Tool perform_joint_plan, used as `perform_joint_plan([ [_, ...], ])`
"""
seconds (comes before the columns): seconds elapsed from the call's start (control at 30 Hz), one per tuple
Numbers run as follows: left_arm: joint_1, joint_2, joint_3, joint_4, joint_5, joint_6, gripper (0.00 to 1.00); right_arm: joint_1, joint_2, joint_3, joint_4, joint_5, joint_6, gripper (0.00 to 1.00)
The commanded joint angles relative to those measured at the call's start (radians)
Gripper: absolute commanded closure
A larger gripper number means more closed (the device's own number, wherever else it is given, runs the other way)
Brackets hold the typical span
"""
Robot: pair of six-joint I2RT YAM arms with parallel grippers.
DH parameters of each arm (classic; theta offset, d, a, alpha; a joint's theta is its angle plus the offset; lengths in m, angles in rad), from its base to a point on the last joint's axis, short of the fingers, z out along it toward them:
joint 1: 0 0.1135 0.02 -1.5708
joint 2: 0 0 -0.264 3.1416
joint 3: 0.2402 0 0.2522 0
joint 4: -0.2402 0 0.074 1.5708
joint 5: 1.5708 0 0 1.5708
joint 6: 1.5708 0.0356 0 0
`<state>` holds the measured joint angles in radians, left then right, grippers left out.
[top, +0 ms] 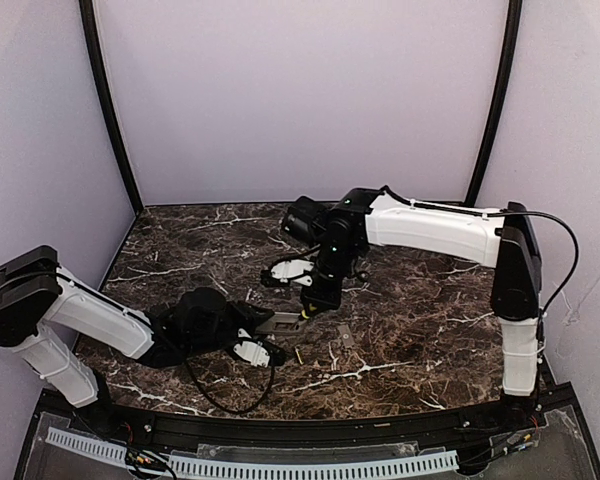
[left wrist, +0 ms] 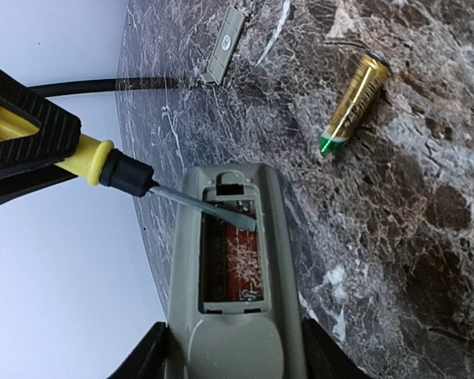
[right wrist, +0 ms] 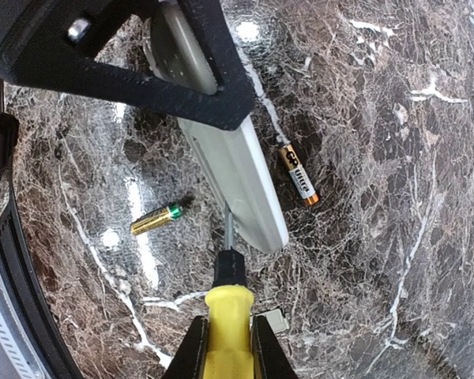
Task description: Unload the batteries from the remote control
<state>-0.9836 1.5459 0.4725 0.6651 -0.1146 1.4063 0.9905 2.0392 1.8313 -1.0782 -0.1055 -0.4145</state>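
Observation:
The grey-beige remote control (left wrist: 233, 316) is clamped between the black fingers of my left gripper (left wrist: 233, 359), with its open battery bay (left wrist: 231, 264) facing the camera. The bay shows a red board and no battery. My right gripper (right wrist: 229, 343) is shut on the yellow-handled screwdriver (right wrist: 229, 316), whose flat tip (left wrist: 241, 217) rests inside the top of the bay. Two batteries lie loose on the marble, one (right wrist: 156, 219) left of the remote (right wrist: 237, 178) and one (right wrist: 299, 175) right of it. Only one battery (left wrist: 355, 103) shows in the left wrist view.
The small flat grey cover (left wrist: 225, 43) lies on the dark marble table (top: 420, 340) beyond the remote, also seen as the cover (right wrist: 276, 320) beside the screwdriver handle. A black cable (top: 230, 395) loops near the left arm. Purple walls close in the back and both sides.

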Motion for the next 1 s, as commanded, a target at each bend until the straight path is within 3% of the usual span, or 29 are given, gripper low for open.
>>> perform_joint_plan([
  [0.0, -0.005, 0.001, 0.031, 0.023, 0.027, 0.033, 1.0, -0.031, 0.047, 0.054, 0.011, 0.052, -0.016, 1.0],
  [0.43, 0.0, -0.024, 0.03, 0.026, -0.007, -0.038, 1.0, -0.036, -0.027, 0.076, 0.031, -0.031, -0.007, 1.0],
  [0.97, -0.001, -0.145, 0.009, -0.022, -0.113, -0.332, 1.0, -0.032, -0.289, -0.187, 0.187, -0.118, 0.087, 1.0],
])
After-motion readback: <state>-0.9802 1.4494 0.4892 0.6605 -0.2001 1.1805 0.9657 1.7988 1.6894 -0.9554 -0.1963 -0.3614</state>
